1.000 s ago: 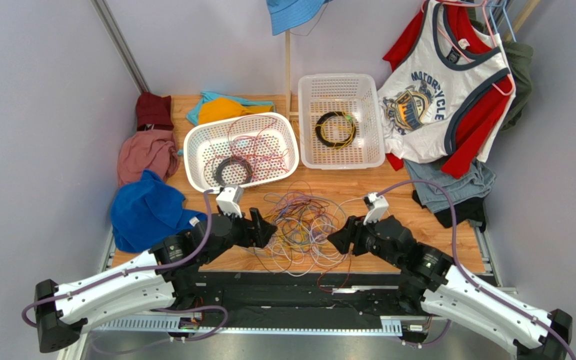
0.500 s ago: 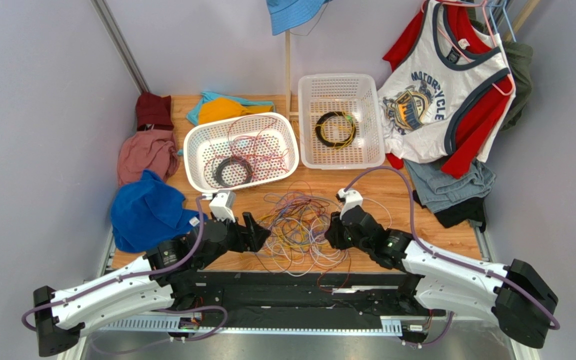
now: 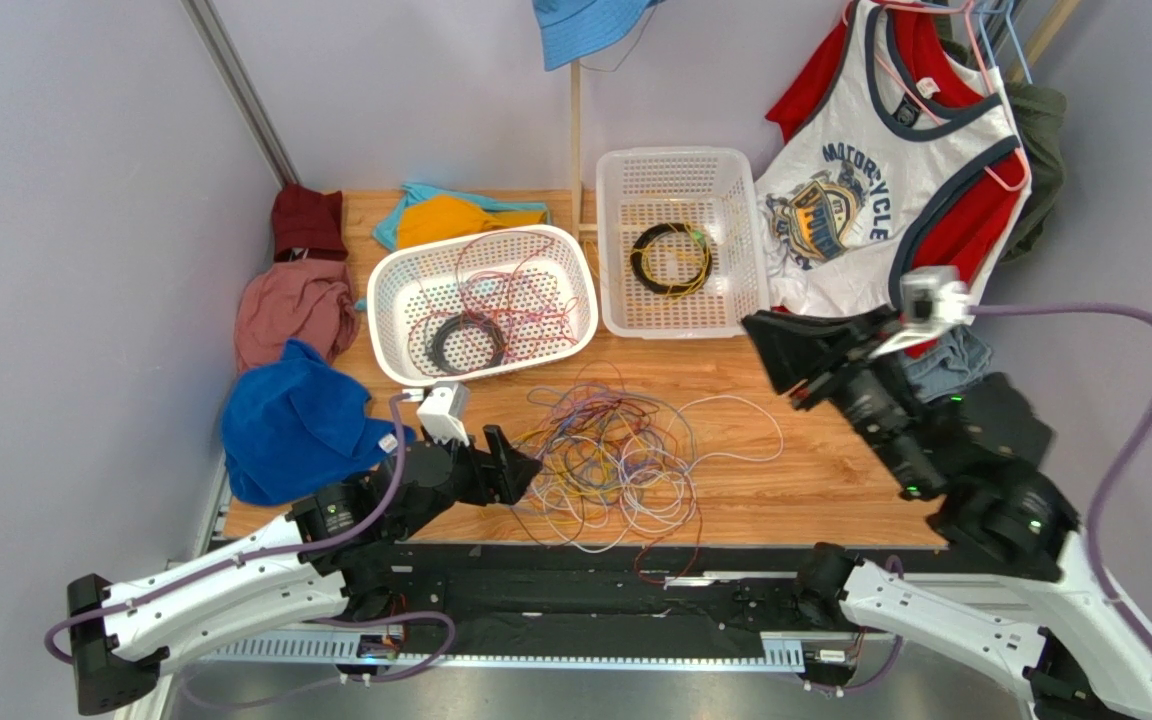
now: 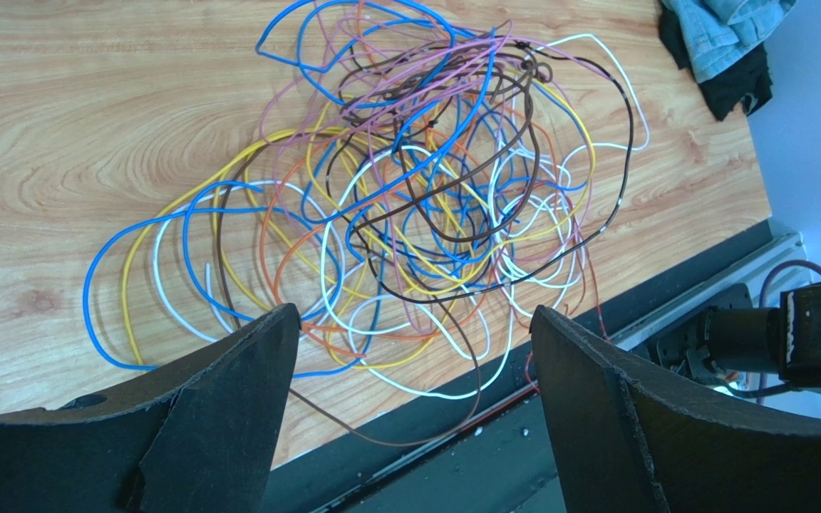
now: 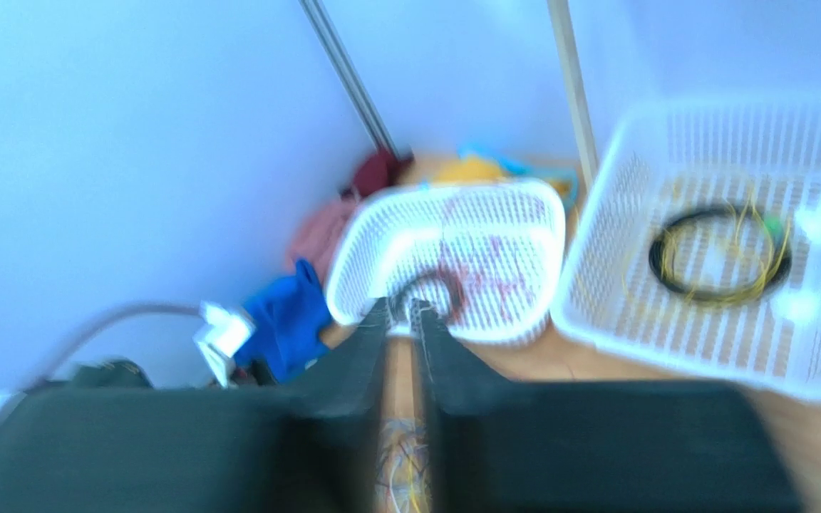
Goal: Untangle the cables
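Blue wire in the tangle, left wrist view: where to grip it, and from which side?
Grip the thin blue wire at its outermost loop, flat on the wooden table, clear of the coloured wire knot. Come from above, jaws straddling the single strand.

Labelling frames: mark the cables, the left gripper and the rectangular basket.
cables (image 4: pixel 436 214), left wrist view, knot's middle.
left gripper (image 4: pixel 413 315), left wrist view, midway between fingertips.
rectangular basket (image 3: pixel 680 155), top view, far rim.
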Available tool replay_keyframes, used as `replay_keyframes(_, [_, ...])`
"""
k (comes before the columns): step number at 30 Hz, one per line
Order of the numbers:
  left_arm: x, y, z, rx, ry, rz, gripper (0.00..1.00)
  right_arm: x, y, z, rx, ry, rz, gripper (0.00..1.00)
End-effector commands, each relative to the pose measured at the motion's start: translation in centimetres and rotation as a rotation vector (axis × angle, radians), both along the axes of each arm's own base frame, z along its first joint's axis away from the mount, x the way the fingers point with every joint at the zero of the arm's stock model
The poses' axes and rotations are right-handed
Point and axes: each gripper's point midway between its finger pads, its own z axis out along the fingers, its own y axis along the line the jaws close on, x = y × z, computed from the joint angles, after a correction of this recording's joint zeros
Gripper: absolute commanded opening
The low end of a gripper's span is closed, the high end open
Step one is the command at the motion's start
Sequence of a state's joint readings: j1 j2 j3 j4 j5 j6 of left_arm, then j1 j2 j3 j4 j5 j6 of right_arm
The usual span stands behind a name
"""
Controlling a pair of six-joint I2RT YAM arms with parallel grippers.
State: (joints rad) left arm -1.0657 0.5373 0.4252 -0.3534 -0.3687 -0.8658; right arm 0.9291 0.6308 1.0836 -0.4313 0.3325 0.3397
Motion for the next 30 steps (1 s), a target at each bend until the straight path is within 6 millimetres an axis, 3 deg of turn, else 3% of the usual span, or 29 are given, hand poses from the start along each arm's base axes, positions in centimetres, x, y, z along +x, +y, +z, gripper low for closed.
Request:
replay_keyframes(1, [0.1, -0.9, 0.8, -0.066, -0.015, -0.007, 0.88, 0.0, 0.2, -2.6, -0.211, 0.063, 0.020, 0.46])
replay_keyframes(2, [0.1, -1.0, 1.0, -0.074, -0.016, -0.011, 0.88, 0.3, 1.0, -5.6, -0.276, 0.126, 0.038, 0.58])
replay_keyframes(4, [-0.1, -1.4, 0.5, -0.070, -0.001, -0.024, 0.88, 0.1, 3.0, -10.5, -0.329, 0.239, 0.102, 0.62])
replay_keyframes(5, [-0.1, -1.4, 0.4, -0.067, 0.002, -0.027, 0.88, 0.4, 4.1, -14.9, -0.379, 0.306, 0.120, 0.63])
replay_keyframes(9, [-0.4, -1.3, 0.1, -0.052, 0.022, -0.037, 0.88, 0.6, 5.1, -20.8, -0.399, 0.372, 0.104, 0.64])
replay_keyframes(19, [-0.8, -0.6, -0.9, -0.057, 0.039, -0.025, 0.87, 1.3, 6.0, -26.5, -0.458, 0.424, 0.089, 0.63])
replay_keyframes(27, [-1.0, -0.9, -1.9, -0.044, 0.061, -0.033, 0.87, 2.5, 7.6, -28.9, -0.520, 0.436, 0.101, 0.62])
replay_keyframes(29, [-1.0, -0.9, -2.0, -0.041, 0.065, -0.034, 0.87, 3.2, 7.8, -29.6, -0.556, 0.441, 0.080, 0.57])
replay_keyframes(30, [-1.0, -0.9, -2.0, -0.042, 0.064, -0.034, 0.87, 3.4, 7.9, -29.7, -0.563, 0.439, 0.075, 0.49])
